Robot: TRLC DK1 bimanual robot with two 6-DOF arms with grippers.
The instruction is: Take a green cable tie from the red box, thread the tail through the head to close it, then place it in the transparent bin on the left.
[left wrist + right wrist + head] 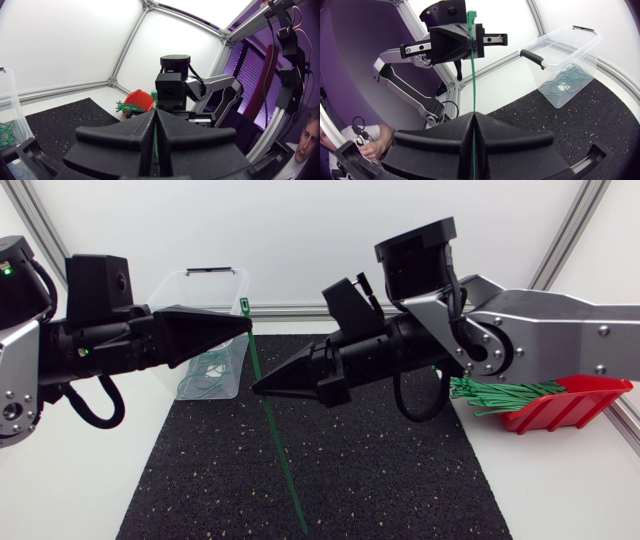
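Note:
A straight green cable tie (272,420) hangs over the black mat, its head (244,304) uppermost and its tail reaching down toward the mat's front. My left gripper (245,326) is shut on the tie just below the head. My right gripper (258,387) is shut on the strap lower down. In the left wrist view the tie (154,145) runs between the closed fingers of my left gripper (155,114). Seen from the right wrist, the strap (472,75) rises from my right gripper (473,116) to the left one. The red box (560,405) of green ties (500,393) sits at the right.
The transparent bin (212,320) stands at the mat's back left corner with several closed green ties (205,375) inside; it also shows beyond my right gripper (565,65). The black mat (380,480) covers the table's middle. My right arm (540,330) passes above the red box.

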